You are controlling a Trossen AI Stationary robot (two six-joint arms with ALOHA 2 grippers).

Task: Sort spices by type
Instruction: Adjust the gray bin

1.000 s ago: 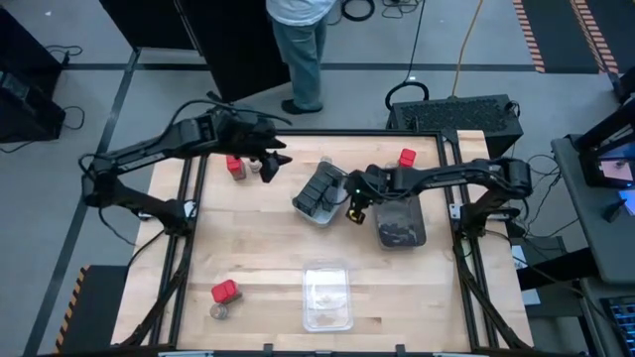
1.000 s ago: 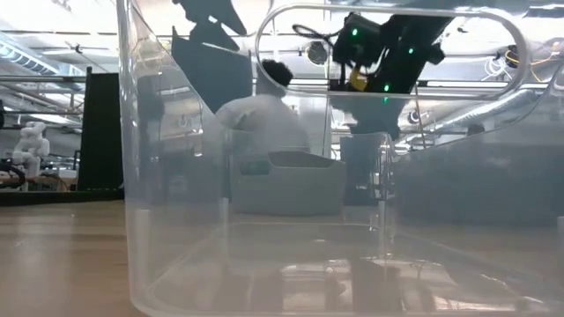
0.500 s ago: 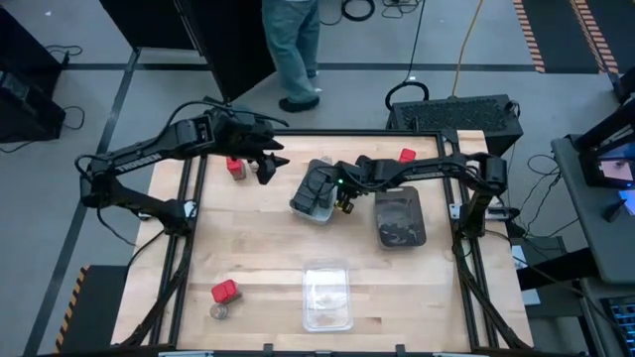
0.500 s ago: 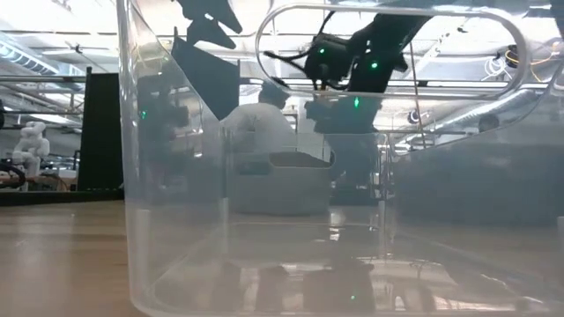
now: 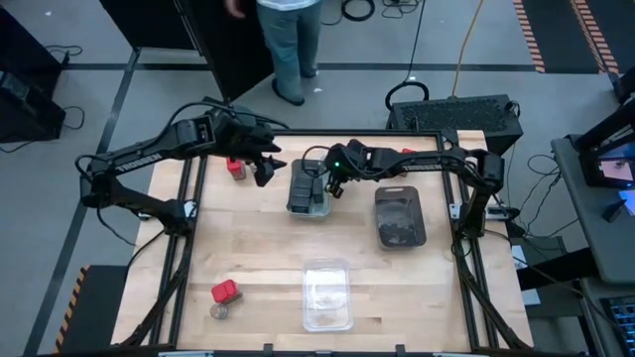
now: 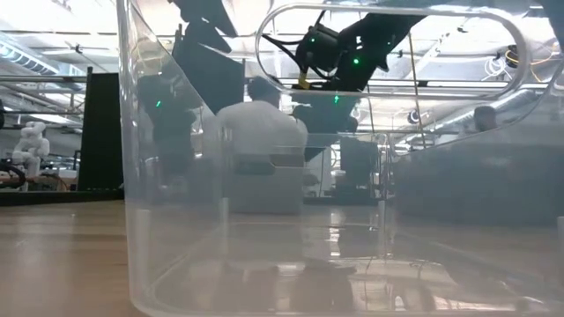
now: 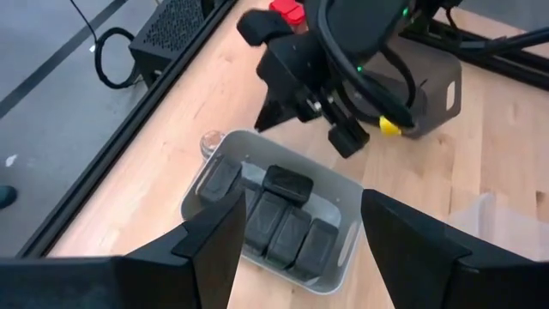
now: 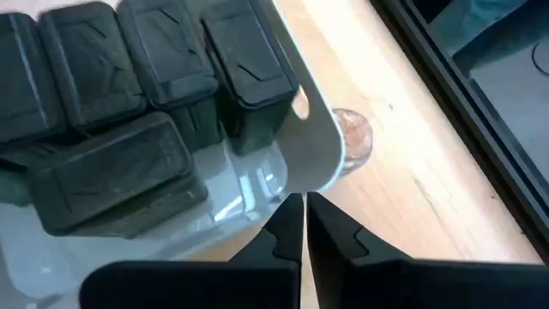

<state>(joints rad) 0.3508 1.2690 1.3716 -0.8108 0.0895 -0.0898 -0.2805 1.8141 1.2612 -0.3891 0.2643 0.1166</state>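
Observation:
A clear tray (image 5: 308,188) holds several dark grey blocks (image 8: 129,94); it stands near the table's far middle. My right gripper (image 8: 304,215) is shut, at the tray's right side by its far corner (image 5: 333,184). A small round jar (image 8: 352,137) stands on the table just past that corner. My left gripper (image 7: 296,249) hovers open to the tray's left (image 5: 266,165), beside a red block (image 5: 235,167). Another red block (image 5: 224,291) with a jar (image 5: 218,310) sits near left. A third red block (image 7: 287,10) stands far right. My right gripper's shut fingertips (image 8: 292,210) meet the outer edge of the clear tray's rim at its far right corner (image 8: 319,167). They come slanting down from the table's right. The tray stays flat on the table.
A dark smoky tray (image 5: 400,218) lies right of the clear one. An empty clear tray (image 5: 327,295) sits near the table's near edge and fills the low view (image 6: 335,220). A person (image 5: 288,40) stands beyond the far edge. Bare wood lies at left centre.
My right gripper has moved toward the table's left and far edge. The clear tray with dark blocks has slid left before it and turned about: it lay slanted, and now its long sides run near to far.

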